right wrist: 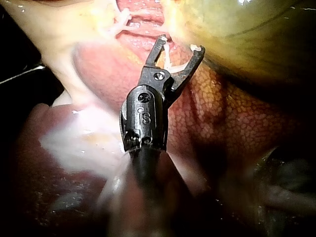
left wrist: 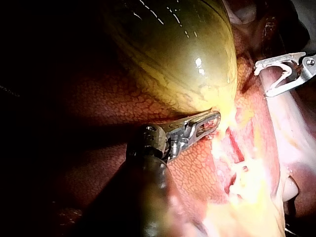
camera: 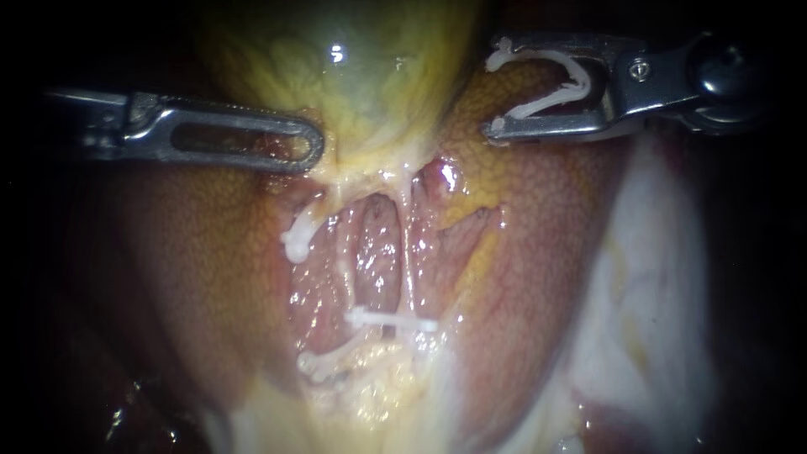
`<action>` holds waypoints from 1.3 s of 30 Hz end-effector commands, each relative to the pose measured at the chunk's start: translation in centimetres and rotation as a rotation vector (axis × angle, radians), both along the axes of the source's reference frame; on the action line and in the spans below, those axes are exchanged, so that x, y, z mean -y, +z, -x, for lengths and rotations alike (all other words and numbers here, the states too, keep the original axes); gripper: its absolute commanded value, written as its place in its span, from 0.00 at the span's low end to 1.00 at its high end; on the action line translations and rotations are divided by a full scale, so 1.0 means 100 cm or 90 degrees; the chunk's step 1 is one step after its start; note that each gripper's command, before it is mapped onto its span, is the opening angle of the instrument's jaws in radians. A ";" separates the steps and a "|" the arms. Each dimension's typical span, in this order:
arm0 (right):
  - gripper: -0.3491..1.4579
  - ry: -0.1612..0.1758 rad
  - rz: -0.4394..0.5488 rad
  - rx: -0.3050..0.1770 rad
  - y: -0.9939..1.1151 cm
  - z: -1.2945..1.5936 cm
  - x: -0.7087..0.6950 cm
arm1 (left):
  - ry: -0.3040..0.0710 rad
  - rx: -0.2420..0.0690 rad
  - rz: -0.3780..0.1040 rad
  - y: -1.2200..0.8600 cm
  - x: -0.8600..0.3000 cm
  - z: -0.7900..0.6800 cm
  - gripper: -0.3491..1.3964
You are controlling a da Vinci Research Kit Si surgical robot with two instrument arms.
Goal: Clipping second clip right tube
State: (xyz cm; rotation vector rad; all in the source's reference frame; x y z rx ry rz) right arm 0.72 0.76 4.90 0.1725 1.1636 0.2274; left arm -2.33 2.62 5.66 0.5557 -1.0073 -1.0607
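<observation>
upper right of the frame: the slender steel right instrument [camera: 494, 94] holds an open white plastic clip [camera: 578, 82] between wide-spread jaws, well apart from the thin pale right tube [camera: 409, 261] at centre, which bears a seated white clip [camera: 391, 321] lower down. at upper left, the steel left instrument [camera: 313, 143] pinches the lower edge of the glossy yellow-green gallbladder [camera: 361, 76].

Endoscope looks close onto the gallbladder [camera: 361, 76]; both arm-mounted wrist cameras face it too, equally near.
</observation>
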 end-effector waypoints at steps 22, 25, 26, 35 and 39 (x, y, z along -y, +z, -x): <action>0.47 -0.001 0.000 -0.001 0.0001 0.0000 0.0000 | -0.027 0.002 -0.006 -0.0064 -0.0027 -0.0049 0.00; 0.47 -0.005 -0.001 -0.005 0.0001 0.0000 0.0002 | -0.027 0.002 -0.006 -0.0063 -0.0027 -0.0049 0.00; 0.47 -0.007 0.002 -0.005 0.0002 0.0000 0.0002 | -0.027 0.002 -0.006 -0.0063 -0.0027 -0.0049 0.00; 0.47 0.010 -0.081 -0.025 0.0009 -0.0008 0.0019 | -0.027 0.002 -0.006 -0.0063 -0.0027 -0.0049 0.00; 0.47 0.007 -0.108 -0.026 0.0015 -0.0015 0.0030 | -0.027 0.002 -0.005 -0.0063 -0.0027 -0.0049 0.00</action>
